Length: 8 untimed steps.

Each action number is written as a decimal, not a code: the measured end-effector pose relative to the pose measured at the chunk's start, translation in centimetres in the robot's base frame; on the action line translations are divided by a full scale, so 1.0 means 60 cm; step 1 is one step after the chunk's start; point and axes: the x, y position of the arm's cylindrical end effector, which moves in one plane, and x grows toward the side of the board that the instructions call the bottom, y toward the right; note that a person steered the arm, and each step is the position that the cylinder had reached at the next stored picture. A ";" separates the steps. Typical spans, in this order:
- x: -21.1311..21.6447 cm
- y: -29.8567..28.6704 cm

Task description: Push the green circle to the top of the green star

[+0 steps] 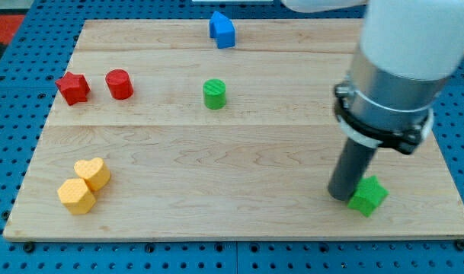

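The green circle point(214, 93) stands on the wooden board point(239, 221) a little above the middle. The green star point(368, 196) lies near the view's bottom right. My tip point(343, 195) rests on the board right beside the star's left edge, touching or nearly touching it. The tip is far to the right of and below the green circle. The arm's thick grey body hides the board above the star.
A blue block point(222, 30) sits at the top edge. A red star point(73, 88) and a red cylinder point(119, 84) stand at the left. A yellow heart point(93, 173) and a yellow hexagon point(76, 196) touch at the bottom left.
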 end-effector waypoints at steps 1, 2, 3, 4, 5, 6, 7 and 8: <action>-0.065 -0.138; -0.122 -0.327; -0.239 -0.390; -0.290 -0.344; -0.290 -0.237; -0.350 -0.266; -0.325 -0.109; -0.194 -0.081</action>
